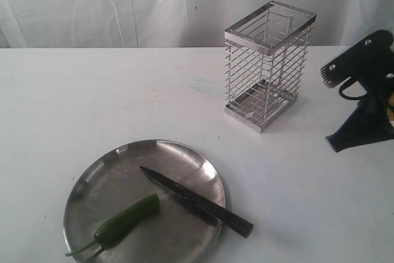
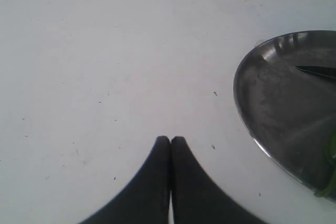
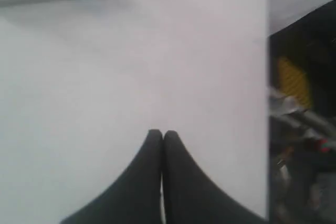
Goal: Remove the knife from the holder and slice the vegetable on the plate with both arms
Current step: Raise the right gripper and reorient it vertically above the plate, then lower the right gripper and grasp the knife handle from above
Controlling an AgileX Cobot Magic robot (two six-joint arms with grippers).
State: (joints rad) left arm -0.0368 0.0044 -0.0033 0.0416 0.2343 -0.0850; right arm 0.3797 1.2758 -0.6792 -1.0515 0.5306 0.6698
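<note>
White table (image 1: 92, 90), white curtain (image 1: 92, 4)

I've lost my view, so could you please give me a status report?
Left gripper shut, empty, beside plate. Right gripper shut, empty, over table. Knife lies on plate beside vegetable; holder empty. Nothing in the way.

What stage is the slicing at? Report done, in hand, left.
Done: the black-handled dark-bladed knife is out of the chrome wire holder, lying across the round steel plate. In hand: nothing; left end effector and right end effector shut, empty. Left: the green chili pepper shows no slices.
</note>
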